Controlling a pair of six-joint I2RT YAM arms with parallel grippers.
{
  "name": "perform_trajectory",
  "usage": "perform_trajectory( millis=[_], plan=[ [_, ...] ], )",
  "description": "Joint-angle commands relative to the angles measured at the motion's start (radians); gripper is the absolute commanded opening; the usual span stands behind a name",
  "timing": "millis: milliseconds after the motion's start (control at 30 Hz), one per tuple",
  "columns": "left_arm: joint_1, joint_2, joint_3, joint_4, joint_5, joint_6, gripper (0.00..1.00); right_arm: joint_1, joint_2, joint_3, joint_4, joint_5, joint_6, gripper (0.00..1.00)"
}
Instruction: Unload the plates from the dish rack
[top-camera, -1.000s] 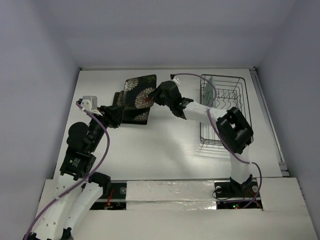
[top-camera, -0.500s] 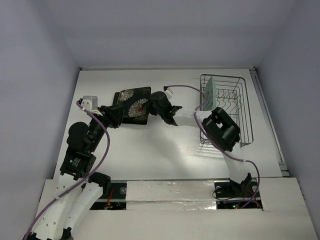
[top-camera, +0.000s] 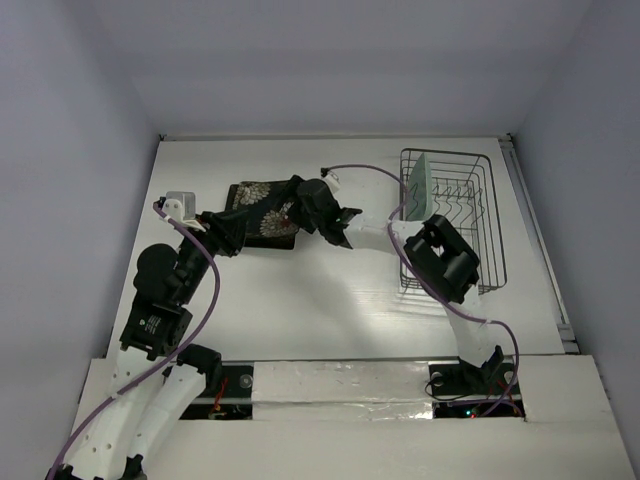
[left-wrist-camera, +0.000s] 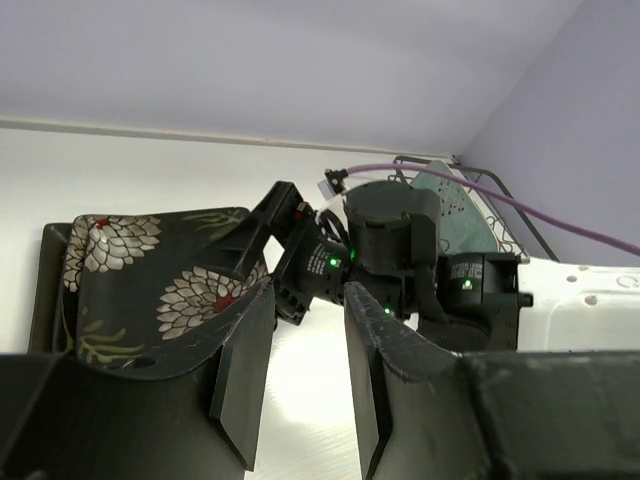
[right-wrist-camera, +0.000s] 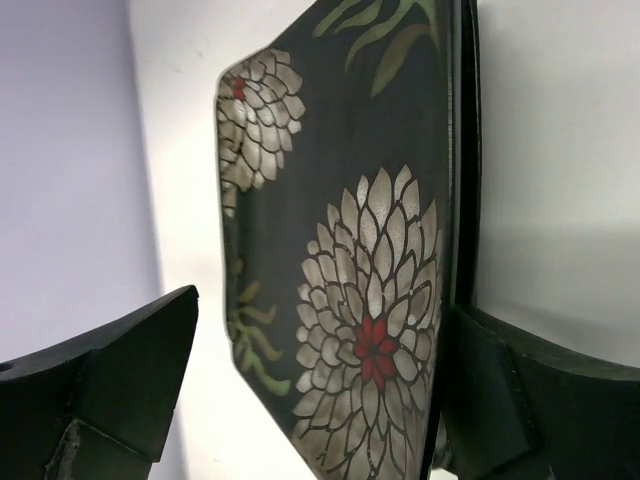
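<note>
Right fingers (right-wrist-camera: 120, 380) stand wide apart, one on each side of a flowered plate (right-wrist-camera: 370, 280). One finger is well clear of the plate's edge and the other is right at the opposite edge; whether that one touches cannot be told. This plate is black with white-and-red flowers and sits on top of a dark plate (left-wrist-camera: 48, 285), whose rim shows past its left side in the left wrist view. Both are on the left half of the counter (top-camera: 300, 300), well apart from the rack (top-camera: 490, 230). How flat the top plate rests on the lower one is unclear.

Left fingers (left-wrist-camera: 245, 370) are also apart, with nothing between them. They sit just beside the near-left corner of the stacked plates and point across them towards the right arm's wrist.

The wire rack stands on the right side of the counter. A mint plate (top-camera: 420, 185) stands on edge in its far-left corner, tilted a little and leaning against the wires.
</note>
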Motion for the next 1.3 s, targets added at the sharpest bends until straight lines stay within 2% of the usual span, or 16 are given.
perform_trajectory(
  millis=[0,100,233,300,567,867,1100,1133,1200,1233,1267],
  plan=[
    [0.005,-0.007,-0.008,0.055,0.012,-0.003,0.31,0.009,-0.017,0.141,-0.075,-0.005,-0.148,0.97],
    [0.005,-0.008,-0.008,0.055,0.013,-0.004,0.31,0.018,0.007,0.226,-0.181,-0.011,-0.241,0.97],
    [0.005,-0.016,-0.01,0.055,0.012,-0.004,0.31,0.018,0.11,0.435,-0.469,-0.077,-0.366,0.99],
    [0.005,-0.019,-0.01,0.055,0.012,-0.004,0.31,0.018,0.161,0.491,-0.528,-0.092,-0.413,0.99],
    [0.005,-0.025,-0.008,0.053,0.012,-0.004,0.31,0.018,0.158,0.51,-0.631,-0.105,-0.496,1.0],
    [0.005,-0.025,-0.008,0.053,0.01,-0.004,0.31,0.018,0.054,0.467,-0.735,-0.014,-0.587,1.0],
    [0.005,-0.025,-0.01,0.053,0.007,-0.006,0.31,0.018,0.026,0.484,-0.823,-0.004,-0.649,0.97],
    [0.005,-0.025,-0.01,0.053,0.007,-0.004,0.31,0.018,0.014,0.478,-0.82,-0.001,-0.653,0.95],
    [0.005,-0.025,-0.01,0.051,0.007,-0.006,0.31,0.018,-0.061,0.423,-0.784,0.019,-0.666,0.76],
    [0.005,-0.025,-0.01,0.05,0.006,-0.004,0.31,0.018,-0.095,0.4,-0.76,0.039,-0.672,0.54],
    [0.005,-0.027,-0.01,0.048,0.004,-0.006,0.31,0.018,-0.13,0.381,-0.758,0.068,-0.679,0.17]
  ],
)
